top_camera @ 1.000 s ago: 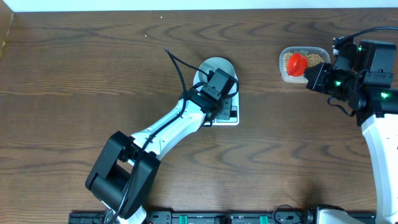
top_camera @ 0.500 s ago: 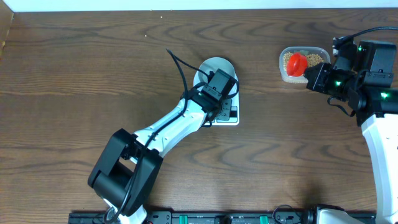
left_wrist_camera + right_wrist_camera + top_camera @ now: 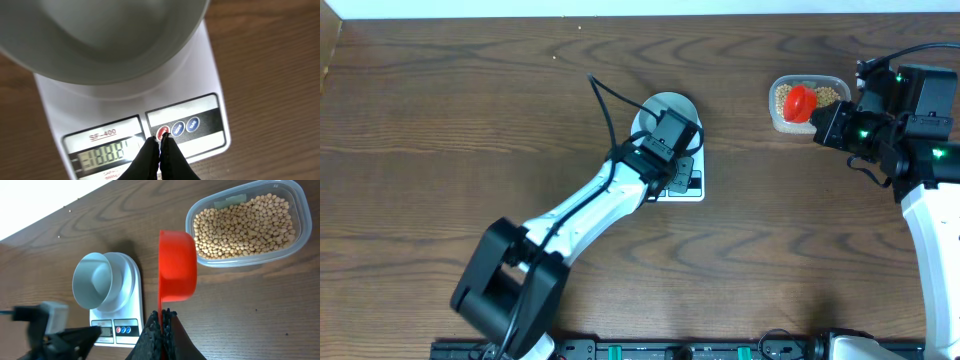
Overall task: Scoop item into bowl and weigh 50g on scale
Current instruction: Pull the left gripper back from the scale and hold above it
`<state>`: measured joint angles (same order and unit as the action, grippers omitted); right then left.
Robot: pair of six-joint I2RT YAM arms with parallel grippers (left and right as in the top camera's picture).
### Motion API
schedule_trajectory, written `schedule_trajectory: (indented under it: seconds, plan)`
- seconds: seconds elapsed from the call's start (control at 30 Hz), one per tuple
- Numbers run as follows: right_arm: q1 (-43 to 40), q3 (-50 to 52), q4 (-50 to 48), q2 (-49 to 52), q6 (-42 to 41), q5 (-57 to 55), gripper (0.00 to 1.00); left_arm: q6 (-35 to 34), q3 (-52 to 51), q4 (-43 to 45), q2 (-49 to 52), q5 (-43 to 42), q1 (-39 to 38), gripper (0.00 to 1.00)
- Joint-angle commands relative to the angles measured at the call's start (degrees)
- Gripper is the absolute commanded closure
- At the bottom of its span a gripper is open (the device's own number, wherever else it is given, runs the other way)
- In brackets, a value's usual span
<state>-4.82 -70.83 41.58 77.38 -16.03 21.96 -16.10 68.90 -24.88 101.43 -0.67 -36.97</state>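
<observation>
The white scale [image 3: 200,75] stands at table centre [image 3: 692,188], with the empty white bowl [image 3: 100,45] on its platform [image 3: 665,106]. My left gripper [image 3: 161,139] is shut and empty, its tips on the scale's red button; the display is lit. My right gripper [image 3: 162,314] is shut on the handle of a red scoop [image 3: 177,265], held beside the clear container [image 3: 300,210] of tan beans [image 3: 245,225]. The scoop looks empty. In the overhead view the scoop [image 3: 800,100] hovers over the container [image 3: 835,90].
The scale and bowl also show in the right wrist view [image 3: 134,287], left of the scoop. The left arm [image 3: 590,205] crosses the table diagonally from the front edge. The table's back edge lies just beyond the container.
The left arm's lower part has shifted slightly left; its gripper stays at the scale's buttons. The right arm and scoop have not moved.
</observation>
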Motion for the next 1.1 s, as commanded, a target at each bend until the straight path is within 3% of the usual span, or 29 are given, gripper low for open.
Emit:
schedule_trajectory:
  seconds: [0.0,0.53,0.73,1.07]
  plan:
    - [-0.2,-0.7,0.1,-0.5,0.9,-0.7,0.99,2.4,-0.4,-0.9,-3.6,3.9,0.5,0.93]
    - [-0.2,-0.7,0.6,-0.5,0.9,-0.9,0.99,2.6,-0.4,-11.2,-8.9,5.2,1.2,0.93]
    - [-0.2,-0.7,0.5,-0.5,1.5,-1.1,0.99,2.4,-0.4,-17.3,-17.6,5.3,1.2,0.93]
    - [-0.2,-0.7,1.1,-0.5,2.7,-1.1,0.99,-6.6,-1.9,-23.3,-28.3,5.7,1.2,0.93]
